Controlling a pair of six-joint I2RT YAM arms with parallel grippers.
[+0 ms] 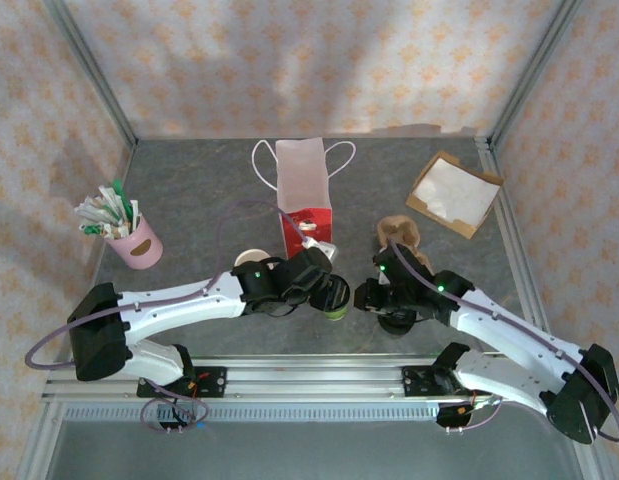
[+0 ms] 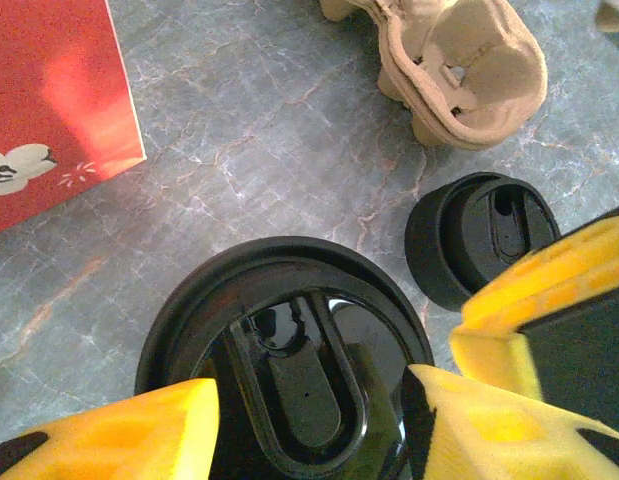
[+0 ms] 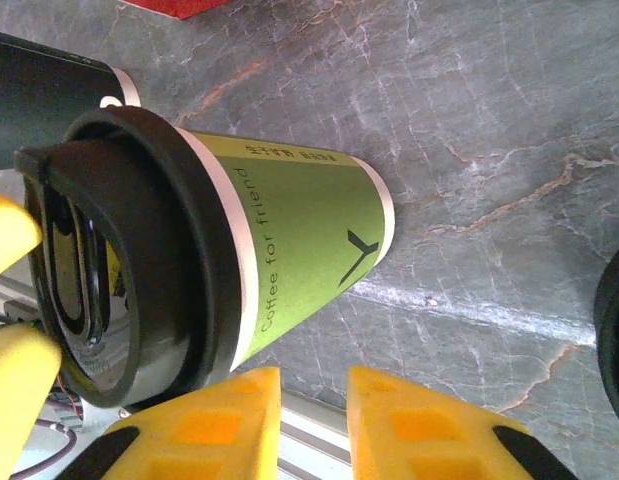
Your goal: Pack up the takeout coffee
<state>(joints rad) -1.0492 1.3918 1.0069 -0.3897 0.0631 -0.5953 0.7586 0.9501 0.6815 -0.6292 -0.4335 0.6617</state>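
Grey marbled tabletop, walled on three sides. Both arms reach in from the near edge and meet near the middle. Red-and-white paper bag stands upright at centre, mouth open, white cord handles splayed to either side. Flat cardboard box with white sheets inside sits at back right. Moulded pulp cup carrier lies right of the bag, near it. Pink cup stuffed with sticks and sachets stands at far left, well apart from the rest. Takeout coffee stands upright on the tabletop just in front of the bag, outside it, between the two grippers; olive-green wall printed "Coffee for friend", black lid seated on the rim. Left gripper is directly over that lid, jaws spread with one yellow finger on each side of the raised centre; contact with the lid cannot be told. Right gripper is low beside the cup wall, jaws parted by a narrow gap with nothing in it. Black lids sit stacked just right of the coffee. An unlidded cup stands behind the left arm.
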